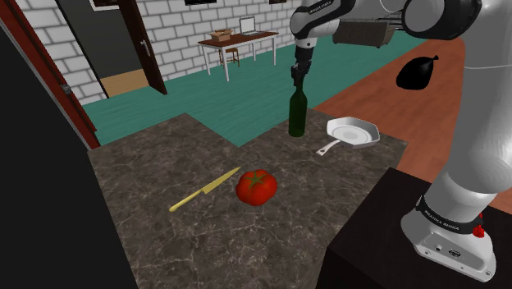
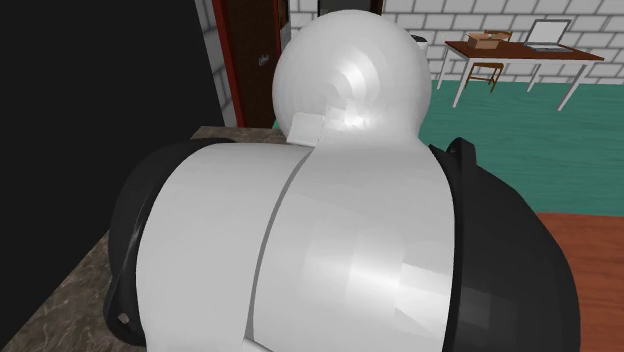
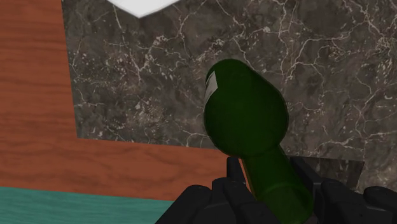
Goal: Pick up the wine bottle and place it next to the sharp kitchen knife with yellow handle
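A dark green wine bottle (image 1: 298,115) stands upright near the far edge of the dark marble counter (image 1: 246,238). My gripper (image 1: 298,75) comes down from above, and its fingers close on the bottle's neck. In the wrist view the neck runs between the two black fingers (image 3: 233,177), with the bottle body (image 3: 245,114) beyond them and the gripper (image 3: 272,184) shut on it. The yellow-handled knife (image 1: 205,190) lies flat toward the shoulder view's left, well apart from the bottle.
A red tomato (image 1: 256,186) sits just right of the knife's tip. A white frying pan (image 1: 353,131) lies right of the bottle. The black stand (image 1: 386,238) fills the lower right. My own arm (image 2: 330,220) blocks the second exterior view.
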`<move>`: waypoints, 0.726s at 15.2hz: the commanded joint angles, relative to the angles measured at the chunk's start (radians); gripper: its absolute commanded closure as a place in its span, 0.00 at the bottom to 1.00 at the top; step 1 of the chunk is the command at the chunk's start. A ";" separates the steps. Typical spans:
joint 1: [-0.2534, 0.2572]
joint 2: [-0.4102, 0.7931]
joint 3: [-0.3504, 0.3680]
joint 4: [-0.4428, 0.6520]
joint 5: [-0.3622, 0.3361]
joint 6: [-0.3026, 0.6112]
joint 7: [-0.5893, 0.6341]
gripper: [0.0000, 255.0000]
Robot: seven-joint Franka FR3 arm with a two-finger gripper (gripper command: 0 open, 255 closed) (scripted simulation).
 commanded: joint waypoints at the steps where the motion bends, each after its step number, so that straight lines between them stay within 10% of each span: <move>1: 0.000 -0.002 -0.001 0.010 -0.001 -0.012 0.001 1.00; 11: -0.004 -0.014 -0.004 0.128 -0.009 -0.141 0.013 1.00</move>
